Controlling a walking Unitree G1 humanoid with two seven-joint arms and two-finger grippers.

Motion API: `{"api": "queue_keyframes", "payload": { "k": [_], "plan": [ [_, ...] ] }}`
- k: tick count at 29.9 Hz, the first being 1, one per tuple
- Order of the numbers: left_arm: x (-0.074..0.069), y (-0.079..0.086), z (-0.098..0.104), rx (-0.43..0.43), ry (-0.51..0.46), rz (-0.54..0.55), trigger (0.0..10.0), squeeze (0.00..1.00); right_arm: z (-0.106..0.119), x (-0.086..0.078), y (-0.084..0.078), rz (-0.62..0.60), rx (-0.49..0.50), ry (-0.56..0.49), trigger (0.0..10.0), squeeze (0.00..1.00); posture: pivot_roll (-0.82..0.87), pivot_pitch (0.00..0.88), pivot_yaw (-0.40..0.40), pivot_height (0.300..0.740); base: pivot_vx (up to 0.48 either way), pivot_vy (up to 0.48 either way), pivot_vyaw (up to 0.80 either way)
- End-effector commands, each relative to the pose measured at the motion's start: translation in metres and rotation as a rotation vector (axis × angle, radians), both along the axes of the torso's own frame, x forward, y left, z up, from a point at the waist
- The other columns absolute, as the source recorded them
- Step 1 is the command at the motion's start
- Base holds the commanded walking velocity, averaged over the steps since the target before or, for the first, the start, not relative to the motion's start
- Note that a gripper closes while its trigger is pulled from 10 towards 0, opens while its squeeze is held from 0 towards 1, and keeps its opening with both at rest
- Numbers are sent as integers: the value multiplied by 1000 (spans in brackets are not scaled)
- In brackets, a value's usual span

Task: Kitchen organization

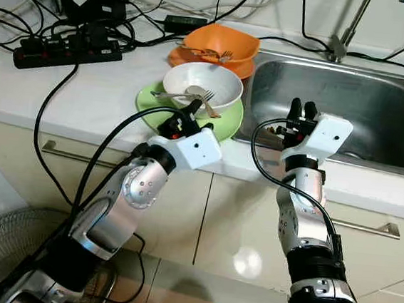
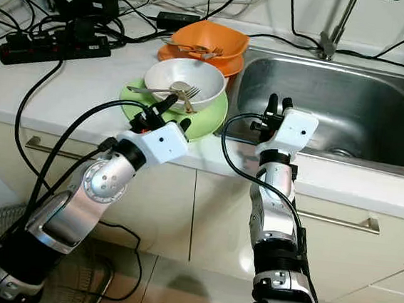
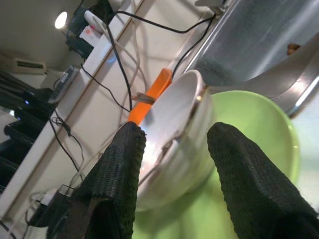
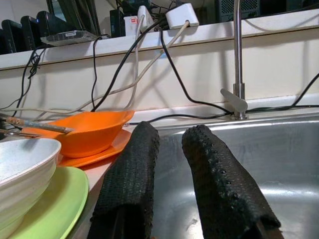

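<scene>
On the left of the white tabletop point(image 1: 21, 98) lies a black power strip point(image 1: 65, 52) with tangled black cables.

The left gripper point(image 1: 185, 118) hovers at the near edge of the round green plastic plate point(image 1: 226, 125), its fingers point(image 3: 117, 174) spread apart and holding nothing. They straddle the near wall of the white round bowl point(image 1: 219, 85), which stands on that plate and carries a metal fork point(image 1: 182, 96) and a spoon.

Behind it, an orange bowl point(image 1: 234, 43) with a second fork point(image 1: 211, 53) sits on an orange plate.

Handling judgement: the white bowl is rigid, smooth and probably slippery and breakable. Take hold at the rim, one finger inside and one outside. The loose cutlery may slide or rattle when the bowl tilts, so keep it level.

The right gripper point(image 1: 297, 112) points forward at the front edge of the stainless steel sink point(image 1: 378, 104), fingers point(image 4: 219, 189) slightly parted and empty.
</scene>
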State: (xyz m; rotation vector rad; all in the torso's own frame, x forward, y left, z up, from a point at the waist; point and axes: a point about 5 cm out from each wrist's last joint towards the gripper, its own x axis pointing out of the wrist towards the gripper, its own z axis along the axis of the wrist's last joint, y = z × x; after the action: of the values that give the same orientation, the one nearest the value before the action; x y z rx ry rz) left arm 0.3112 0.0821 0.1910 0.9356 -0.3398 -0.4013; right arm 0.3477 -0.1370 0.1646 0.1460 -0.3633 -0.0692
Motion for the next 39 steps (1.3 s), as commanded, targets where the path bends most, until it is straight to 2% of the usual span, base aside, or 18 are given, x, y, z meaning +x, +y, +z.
{"api": "queue_keyframes", "payload": {
  "k": [1, 9, 16, 17, 18, 19, 35, 36, 37, 38, 39],
  "plan": [
    [2, -4, 3, 14, -22, -11, 10000, 0, 3, -1, 1, 2, 6, -8, 10000, 0, 34, 52, 2, 732, 0, 0, 0],
    [12, -12, 12, 2, -50, -19, 10000, 0, 2, -1, 3, 6, 10, -6, 10000, 0, 31, 51, 4, 732, 0, 0, 0],
    [16, -14, 9, 20, -47, -27, 10000, 0, 2, -1, 4, 9, 10, -3, 10000, 0, 28, 49, 8, 732, 0, 0, 0],
    [16, -14, 9, 19, -45, -28, 3373, 0, 1, -1, 4, 9, 11, 0, 10000, 0, 28, 49, 9, 732, 0, 0, 0],
    [16, -14, 9, 19, -45, -28, 3373, 0, 1, -1, 4, 9, 11, 0, 10000, 0, 28, 49, 9, 732, 0, 0, 0],
    [16, -15, 8, 18, -43, -32, 0, 0, 1, -1, 4, 9, 12, 1, 10000, 0, 30, 46, 8, 732, 0, 0, 0],
    [16, -17, 5, 21, -34, -49, 0, 0, 0, 0, 6, 12, 17, 6, 10000, 0, 31, 44, 11, 732, 0, 0, 0],
    [15, -18, 4, 23, -33, -52, 1098, 0, 0, 0, 6, 12, 17, 6, 10000, 0, 31, 44, 11, 732, 0, 0, 0],
    [15, -19, 4, 22, -34, -55, 7647, 0, 0, 0, 6, 12, 16, 8, 10000, 0, 29, 44, 12, 732, 0, 0, 0],
    [15, -19, 4, 22, -34, -57, 7647, 0, 0, -1, 6, 12, 16, 8, 10000, 0, 29, 44, 12, 732, 0, 0, 0],
    [15, -20, 3, 21, -32, -59, 10000, 0, -1, -1, 6, 11, 16, 10, 10000, 0, 29, 44, 12, 732, 0, 0, 0]
  ]
}}
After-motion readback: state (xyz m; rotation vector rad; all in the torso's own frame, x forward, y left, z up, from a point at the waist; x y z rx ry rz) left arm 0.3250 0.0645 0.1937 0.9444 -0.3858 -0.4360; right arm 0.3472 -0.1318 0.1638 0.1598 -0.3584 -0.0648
